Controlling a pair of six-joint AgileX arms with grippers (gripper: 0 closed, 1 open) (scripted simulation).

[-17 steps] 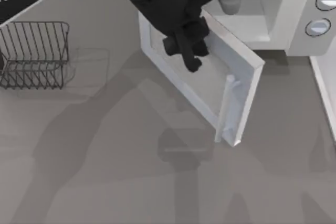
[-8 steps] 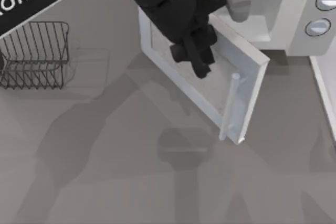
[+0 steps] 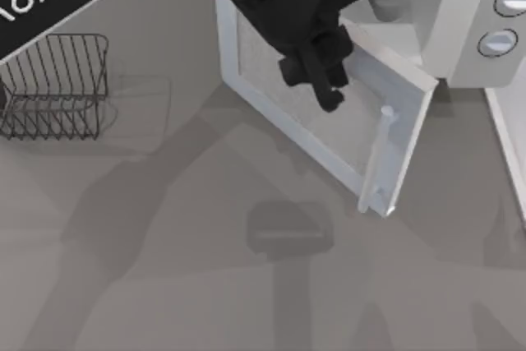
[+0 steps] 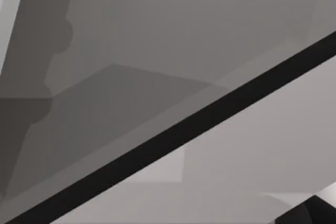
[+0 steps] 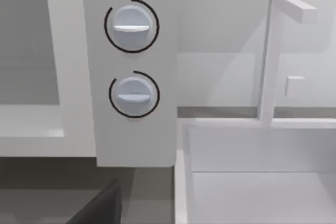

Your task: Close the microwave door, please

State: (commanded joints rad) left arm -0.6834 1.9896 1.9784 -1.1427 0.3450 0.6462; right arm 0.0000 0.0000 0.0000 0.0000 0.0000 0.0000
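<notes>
The microwave (image 3: 468,39) stands at the back right, with two round grey knobs (image 3: 498,41) on its side panel and its pale cavity (image 3: 411,14) exposed. The microwave door (image 3: 271,71) stands partly open, hinged at the left and angled out toward the table's front. Its pale bar handle (image 3: 375,158) runs along the free edge. My left gripper (image 3: 320,88), black, rests against the door's outer face near the middle of the window. My right arm's wrist view faces the knobs (image 5: 131,24) from the front.
A dark wire rack (image 3: 53,84) sits at the left of the table. A white sink basin (image 5: 262,182) with a thin tap (image 5: 270,56) lies right of the microwave, at the table's right edge (image 3: 508,145). Open table lies in front.
The door has swung further toward the microwave, its free edge and handle moving right and back. My left gripper has moved right with it, staying on the door's face.
</notes>
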